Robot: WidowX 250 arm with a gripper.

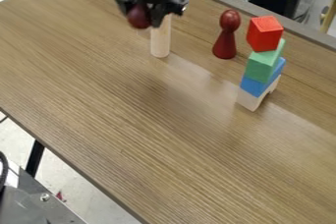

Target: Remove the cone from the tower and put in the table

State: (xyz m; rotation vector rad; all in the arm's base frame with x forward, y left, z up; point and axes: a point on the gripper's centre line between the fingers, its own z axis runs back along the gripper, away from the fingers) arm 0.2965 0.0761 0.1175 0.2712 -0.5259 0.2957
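Note:
The gripper (146,15) hangs at the upper left of the camera view, over the back of the table, well left of the tower. It is shut on a dark red rounded piece (138,17), mostly hidden between its fingers; whether this is the cone I cannot tell. The tower at the right stacks a red block (265,34) on a green block (263,66), a blue block (255,85) and a pale wooden arch (250,100). Its upper blocks sit slightly turned.
A pale wooden cylinder (160,42) stands just beneath and right of the gripper. A dark red pawn-shaped piece (225,41) is upright between cylinder and tower. The table (151,134) has its front edge at lower left.

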